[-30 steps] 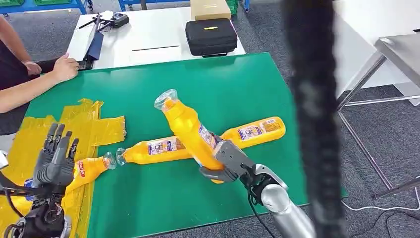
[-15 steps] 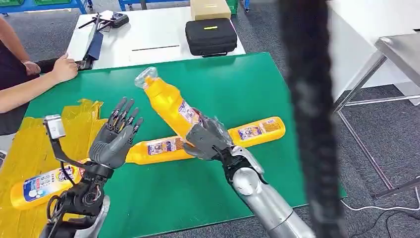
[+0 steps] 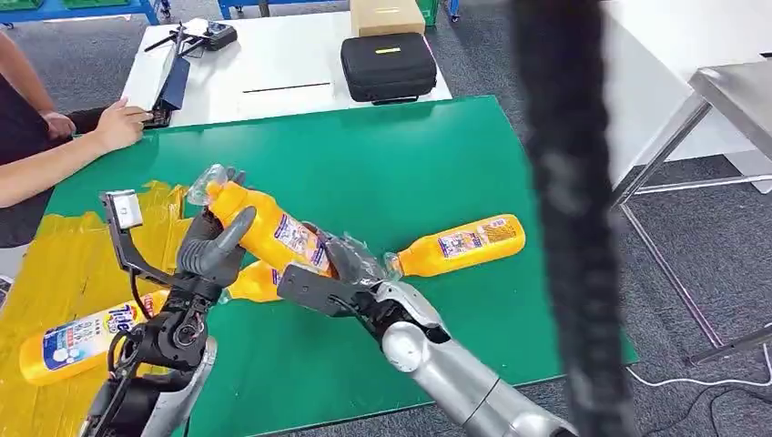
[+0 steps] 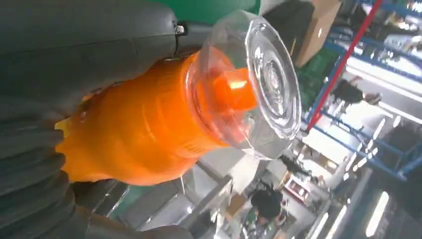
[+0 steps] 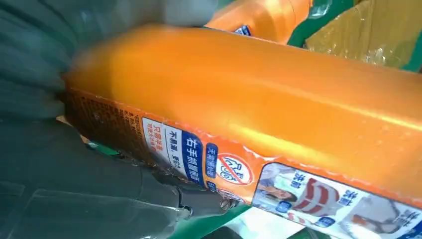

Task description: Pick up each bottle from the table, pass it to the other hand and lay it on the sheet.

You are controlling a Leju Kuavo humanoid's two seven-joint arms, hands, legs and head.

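Green table (image 3: 428,164) up front, a yellow sheet (image 3: 64,264) spread over its left end, a white table (image 3: 273,64) behind it with a black case (image 3: 389,66) and a cardboard box (image 3: 387,15) on top. A person's hand (image 3: 118,123) rests at the far left edge of the green table.

Held bottle (image 3: 264,228) — orange, clear cap — is off the table, tilted, cap end toward the upper left, above the boundary between sheet and bare green. Both robot hands are at it:
- left robot hand (image 3: 214,246) open around the neck end just below the cap; left wrist view shows the thumb and fingers still open either side of the orange shoulder (image 4: 149,134)
- right robot hand (image 3: 341,269) gripping the base end, fingers curled around the label part; right wrist view has the labelled body (image 5: 249,124) filling the palm

Other bottles:
- one lying on the sheet (image 3: 77,341), lower left, blue label up
- one on bare green (image 3: 455,244), right of the hands, cap toward them
- another (image 3: 255,282) lying partly hidden under the held one — between the two hands
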